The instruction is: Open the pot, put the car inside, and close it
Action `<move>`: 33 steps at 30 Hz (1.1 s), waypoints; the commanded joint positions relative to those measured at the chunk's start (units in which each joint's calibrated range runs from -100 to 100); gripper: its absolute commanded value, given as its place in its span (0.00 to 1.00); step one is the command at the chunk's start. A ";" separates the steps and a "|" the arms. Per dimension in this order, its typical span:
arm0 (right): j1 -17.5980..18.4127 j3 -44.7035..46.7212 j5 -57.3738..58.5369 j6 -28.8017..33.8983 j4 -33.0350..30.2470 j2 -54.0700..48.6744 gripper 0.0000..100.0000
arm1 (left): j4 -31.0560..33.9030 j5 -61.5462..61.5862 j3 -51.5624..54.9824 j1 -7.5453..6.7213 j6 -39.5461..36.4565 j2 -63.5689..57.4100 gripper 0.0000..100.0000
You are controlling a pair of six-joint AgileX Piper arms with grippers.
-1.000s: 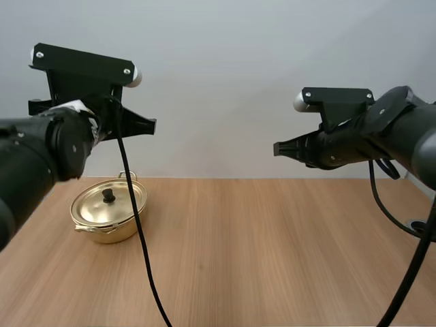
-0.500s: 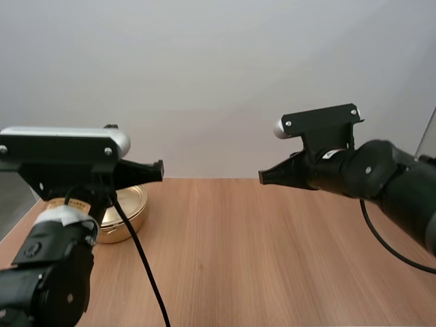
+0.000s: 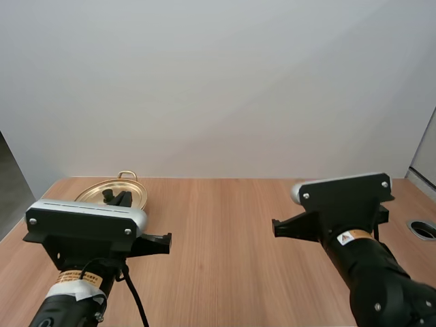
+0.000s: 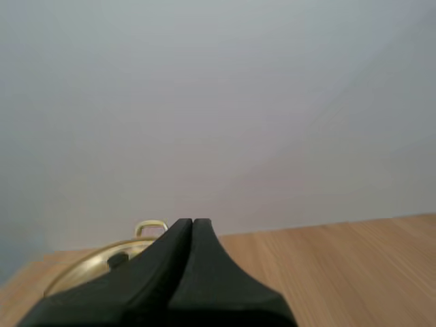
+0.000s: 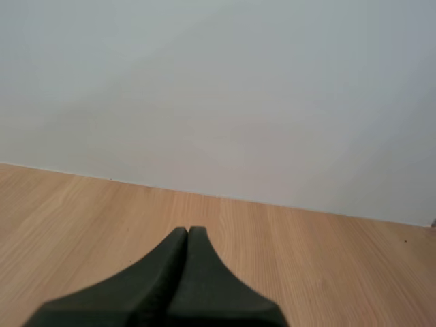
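One lidded pot [image 3: 95,194] on wood tbl [image 3: 225,218], far left.

The pot [image 3: 138,195] stands on the desk [image 3: 225,218] at its far left, with the lid [image 3: 92,194] on it. The left gripper [image 3: 165,240] hangs in front of the pot and a little to its right. The right gripper [image 3: 275,228] hangs over the desk's right half, well apart from the pot.

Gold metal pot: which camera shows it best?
The high view: the gold metal pot, lid on, shows its black knob and far handle beyond the left arm. The left wrist view has part of the lid and handle behind the shut left end effector. The right wrist view faces wooden table.
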 commanded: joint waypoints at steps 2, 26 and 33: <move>-0.01 2.53 0.35 0.07 0.04 -6.16 0.00 | 1.30 15.20 0.00 0.65 -1.94 0.00 0.00; -2.69 2.53 35.64 3.82 -0.23 -20.60 0.00 | 5.31 20.70 0.00 0.43 -1.94 0.00 0.00; -3.98 2.53 34.73 3.82 0.76 -20.60 0.00 | 5.31 20.70 0.00 0.43 -1.94 0.00 0.00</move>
